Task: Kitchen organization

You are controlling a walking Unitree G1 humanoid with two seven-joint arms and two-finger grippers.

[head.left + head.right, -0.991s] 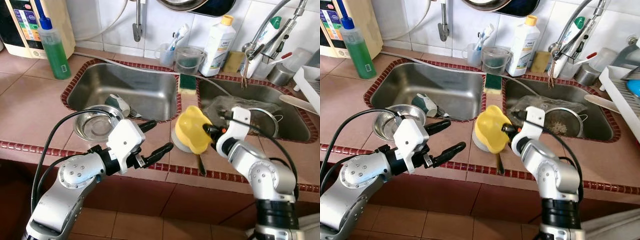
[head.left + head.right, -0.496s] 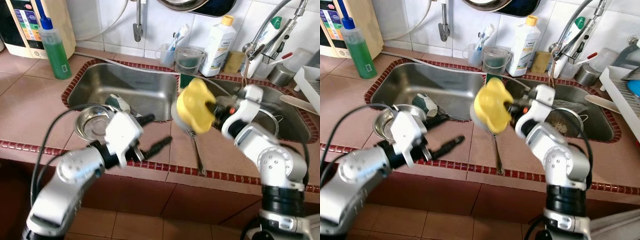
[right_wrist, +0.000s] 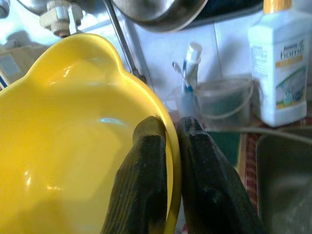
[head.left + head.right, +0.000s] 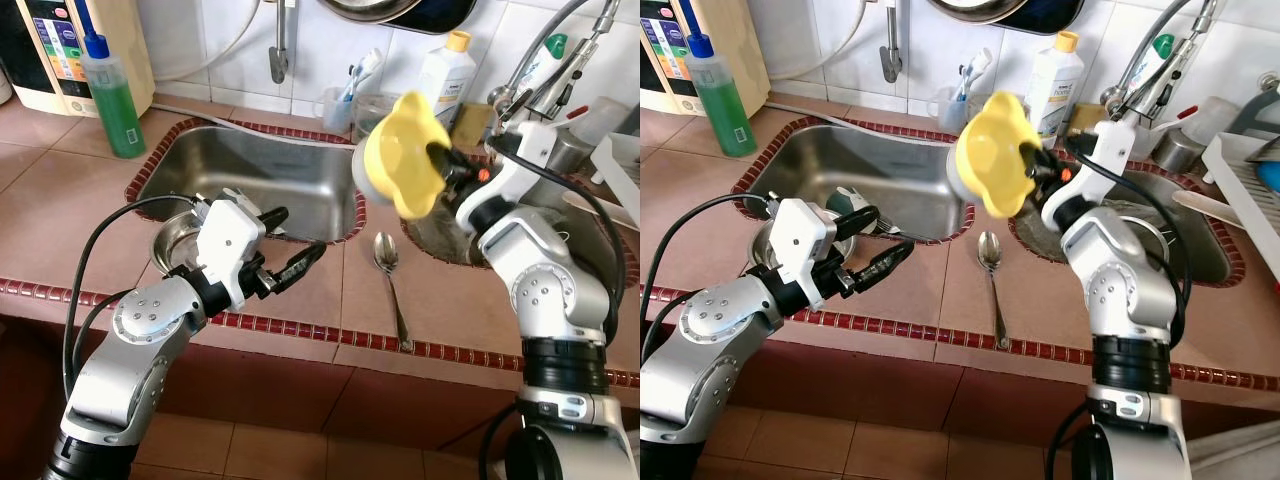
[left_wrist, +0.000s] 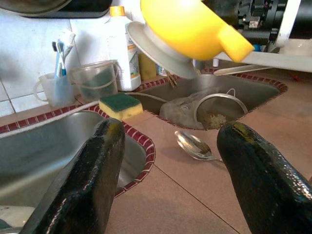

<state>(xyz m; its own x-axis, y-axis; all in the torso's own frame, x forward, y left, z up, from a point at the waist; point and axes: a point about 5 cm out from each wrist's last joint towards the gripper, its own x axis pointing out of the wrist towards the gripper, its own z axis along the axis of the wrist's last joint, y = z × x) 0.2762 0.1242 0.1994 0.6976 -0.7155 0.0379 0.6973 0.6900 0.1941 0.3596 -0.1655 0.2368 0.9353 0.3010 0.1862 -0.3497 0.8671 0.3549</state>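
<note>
Two sinks are set side by side in a tiled counter [image 4: 60, 215] edged with dark red tile. Far left, against the wall: green bottle [image 4: 111, 96] with a blue cap, upright, in front of a cream appliance [image 4: 55, 50]. Left sink [image 4: 250, 175]: some dishes at its near edge, partly hidden by the arm. Small steel bowl [image 4: 172, 240] on the counter at the sink's near left corner. Left gripper [image 4: 283, 246] hovers over the counter just in front of the left sink, next to the steel bowl; its two black fingers are spread apart, nothing between them.

Spoon [image 4: 388, 275] lies on the counter strip between the two sinks, bowl end toward the wall, handle reaching the front edge. Green-and-yellow sponge [image 5: 121, 105] on the divider behind it. At the back wall: clear cups holding toothbrushes [image 4: 962, 95], white bottle [image 4: 444, 75] with a yellow cap.

Right gripper [image 4: 437, 161] is raised above the divider, level with the back-wall bottles. Its fingers are pinched on the rim of a yellow bowl [image 4: 403, 155], one finger inside and one outside. Bowl is held on edge, off the counter, grey base facing the left sink.

Right sink [image 4: 1200, 240]: wire strainer [image 5: 217, 112] with bits in it, beside a crumpled grey cloth or bag, cannot tell which. Tap [image 4: 545, 55] above it; white rack [image 4: 620, 165] at far right.
</note>
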